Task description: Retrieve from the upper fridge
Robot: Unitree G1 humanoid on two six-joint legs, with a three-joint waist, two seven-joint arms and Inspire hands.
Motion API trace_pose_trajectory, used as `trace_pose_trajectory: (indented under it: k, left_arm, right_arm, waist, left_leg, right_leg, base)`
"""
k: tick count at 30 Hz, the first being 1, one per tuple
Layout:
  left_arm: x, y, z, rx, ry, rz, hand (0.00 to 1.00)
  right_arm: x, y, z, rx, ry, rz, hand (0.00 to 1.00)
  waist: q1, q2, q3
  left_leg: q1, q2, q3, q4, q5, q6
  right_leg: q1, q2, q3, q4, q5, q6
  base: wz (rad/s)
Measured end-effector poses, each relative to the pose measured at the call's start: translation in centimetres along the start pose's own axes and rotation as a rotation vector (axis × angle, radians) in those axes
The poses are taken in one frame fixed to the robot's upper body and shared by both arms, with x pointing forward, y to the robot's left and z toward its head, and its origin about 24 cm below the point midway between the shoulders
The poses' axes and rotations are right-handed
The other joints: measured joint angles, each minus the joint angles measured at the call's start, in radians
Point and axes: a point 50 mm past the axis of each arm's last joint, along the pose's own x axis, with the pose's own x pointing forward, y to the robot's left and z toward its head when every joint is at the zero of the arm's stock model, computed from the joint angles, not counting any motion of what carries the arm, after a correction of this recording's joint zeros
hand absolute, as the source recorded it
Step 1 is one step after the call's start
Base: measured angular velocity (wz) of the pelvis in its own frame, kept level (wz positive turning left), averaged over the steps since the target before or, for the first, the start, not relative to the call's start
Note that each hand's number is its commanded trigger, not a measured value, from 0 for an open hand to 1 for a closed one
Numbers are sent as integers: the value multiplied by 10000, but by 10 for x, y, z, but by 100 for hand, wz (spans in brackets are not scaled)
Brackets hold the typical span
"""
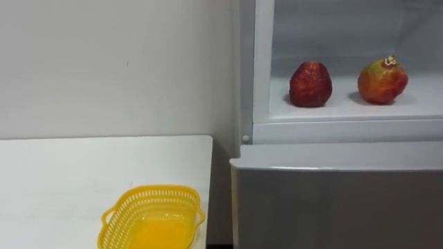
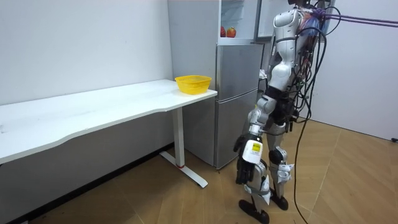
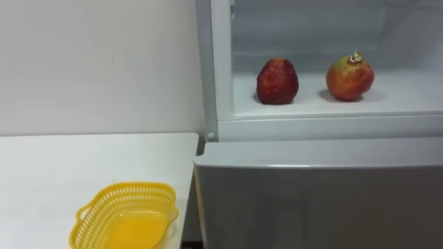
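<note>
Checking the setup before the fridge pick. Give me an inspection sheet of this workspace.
Surface: white table, left of the grey fridge, bearing one basket.
Job's things: dark red rounded fruit and red-yellow crowned fruit, apart, on the open upper compartment's white shelf.
Clutter: yellow plastic mesh basket near the table's fridge-side end, empty.
Hands: left hand hangs beside the leg.
Cables: nothing seen beyond the robot's own.
Surroundings: lower fridge door closed; white wall; wooden floor.
</note>
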Motion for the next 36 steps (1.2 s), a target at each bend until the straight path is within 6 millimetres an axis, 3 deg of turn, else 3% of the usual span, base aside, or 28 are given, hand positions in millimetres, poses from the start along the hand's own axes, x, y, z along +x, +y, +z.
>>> trace_pose_trajectory:
  k: [6,10,16,24,36]
  left_arm:
    - [-2,-9,-13,1745,612,-1553,0]
    - [-5,-30,-12,3092,726,-2921,0]
    - [-9,-46,-9,4250,642,-4359,0]
    - [-8,-47,-1,6210,203,-4756,0]
    - [-10,-58,11,8121,-427,-4922,0]
  right_arm:
    - [0,3,0,-241,247,287,0]
    - [1,4,3,-403,450,535,0]
    - [1,8,0,-397,713,710,0]
    - [1,5,7,-514,648,513,0]
    - [1,2,11,-656,563,-69,0]
  waist:
    - [-57,-28,17]
    - [-329,-32,26]
    - [-527,-27,38]
    - [-784,-54,69]
    - [-847,-61,58]
  left_leg:
    - [11,1,73,3,0,0]
    - [-60,-2,26,134,-2,3]
    - [-16,7,54,111,-5,3]
    - [-9,6,62,0,-5,1]
    - [-13,-6,272,-105,-3,3]
  right_leg:
    - [16,-4,18,6,0,0]
    - [9,2,-1,15,4,2]
    - [15,19,81,16,4,2]
    - [-31,46,194,4,-1,3]
    - [-115,78,289,-5,-5,17]
  base:
    - [0]
    - [2]
    - [-2]
    - [-2]
    - [-2]
